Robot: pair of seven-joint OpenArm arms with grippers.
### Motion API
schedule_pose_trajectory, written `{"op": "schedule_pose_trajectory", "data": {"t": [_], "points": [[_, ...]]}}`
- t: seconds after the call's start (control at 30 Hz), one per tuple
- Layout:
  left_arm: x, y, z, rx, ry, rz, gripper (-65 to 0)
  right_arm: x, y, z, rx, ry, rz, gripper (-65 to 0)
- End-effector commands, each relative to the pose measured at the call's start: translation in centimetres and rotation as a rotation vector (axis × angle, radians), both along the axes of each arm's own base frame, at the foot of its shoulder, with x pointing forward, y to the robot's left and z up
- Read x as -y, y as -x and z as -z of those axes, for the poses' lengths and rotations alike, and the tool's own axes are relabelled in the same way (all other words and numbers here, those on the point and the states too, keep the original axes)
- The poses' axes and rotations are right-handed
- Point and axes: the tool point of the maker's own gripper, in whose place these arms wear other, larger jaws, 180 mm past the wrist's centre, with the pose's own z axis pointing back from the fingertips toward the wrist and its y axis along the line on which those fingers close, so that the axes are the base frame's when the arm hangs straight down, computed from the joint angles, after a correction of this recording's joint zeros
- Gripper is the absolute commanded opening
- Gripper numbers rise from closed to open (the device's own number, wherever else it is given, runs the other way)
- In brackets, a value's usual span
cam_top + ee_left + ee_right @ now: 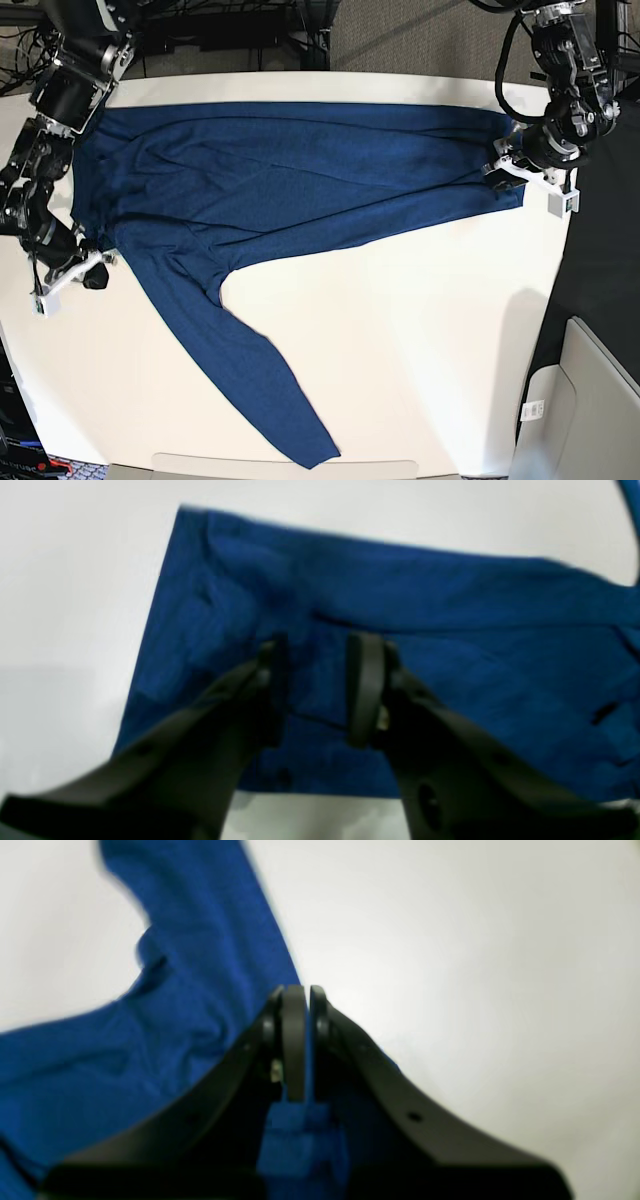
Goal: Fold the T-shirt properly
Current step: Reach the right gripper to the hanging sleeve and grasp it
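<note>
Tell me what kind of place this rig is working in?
Probably a lab or workshop bench: a white table carries only the T-shirt, tangled cables run behind it, and grey carpet lies beyond.

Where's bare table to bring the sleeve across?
The table is bare between the T-shirt body's lower edge, the diagonal sleeve and the near edge. Another patch lies beyond that sleeve. Crowded: the far strip, with the left gripper.

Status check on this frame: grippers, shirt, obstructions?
Left gripper open over hem. Right gripper shut above T-shirt. Shirt spread flat, one sleeve trailing. Nothing in the way.
</note>
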Motion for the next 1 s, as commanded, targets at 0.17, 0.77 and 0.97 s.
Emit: {"op": "schedule_pose_trajectory", "data": {"t": [0.17, 0.77, 0.97], "points": [[-0.7, -1.0, -1.0, 0.041, -0.009, -0.005, -44.0, -0.7, -4.9, -3.1, 0.084, -0.093, 0.086, -64.3], [-0.6, -1.6, -1.5, 0.058, -0.004, -0.004, -44.0, -0.8, -7.2, 3.2, -0.1, -0.201, 0.406, -35.0], [-0.6, -2.5, -2.2, 0.084, -0.004, -0.004, -44.0, -1.7, -6.2, 6.1, -0.159, -0.219, 0.414, -33.3]]}}
